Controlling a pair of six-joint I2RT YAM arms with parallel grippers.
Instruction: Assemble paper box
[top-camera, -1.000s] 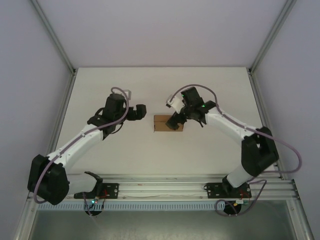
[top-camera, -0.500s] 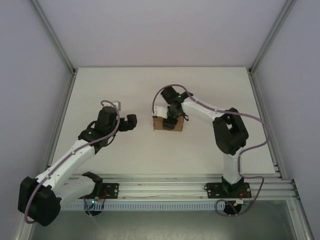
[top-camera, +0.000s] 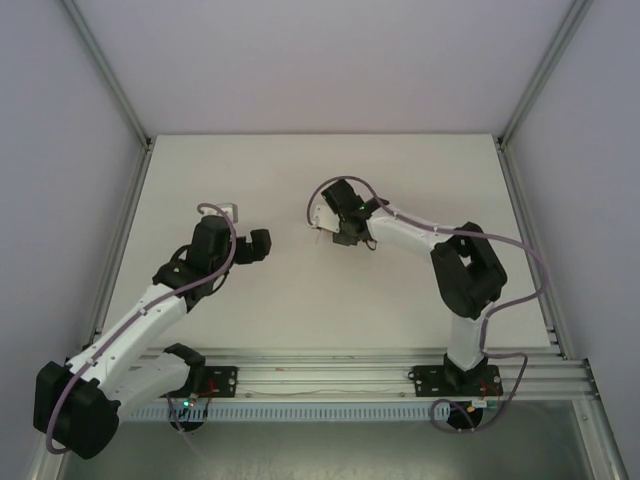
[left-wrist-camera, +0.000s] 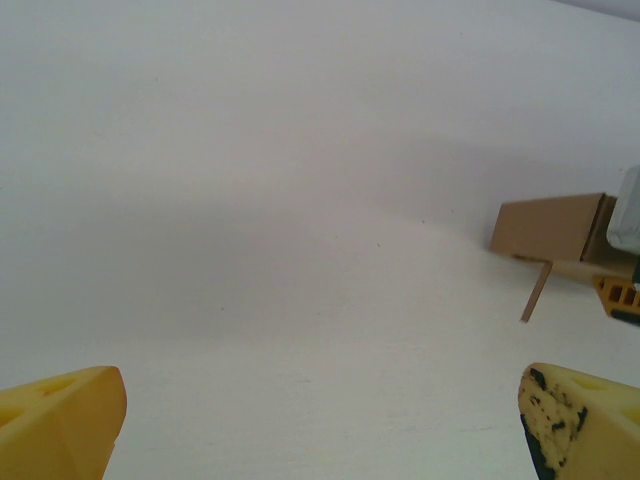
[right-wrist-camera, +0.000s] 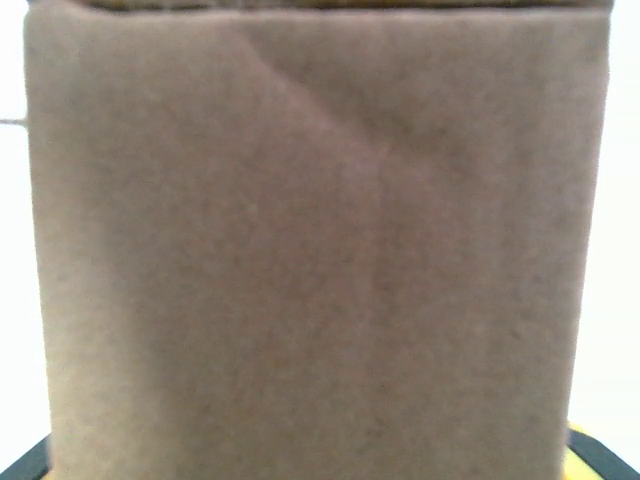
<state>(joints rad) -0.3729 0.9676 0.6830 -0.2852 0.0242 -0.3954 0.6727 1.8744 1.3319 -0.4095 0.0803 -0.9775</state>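
- Small brown kraft cardboard box (left-wrist-camera: 550, 228) sits right under your right gripper (top-camera: 346, 234), fingers either side; can't tell if it's clamped.
- Left gripper (top-camera: 260, 244) is wide open, empty, well apart.
- Squeeze gently and mind the loose flap (left-wrist-camera: 536, 291).

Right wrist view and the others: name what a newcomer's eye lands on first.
The brown paper box looms very close in the right wrist view, between the right gripper's fingers at mid-table. The left gripper hangs open to its left, apart from the box, over the white table.
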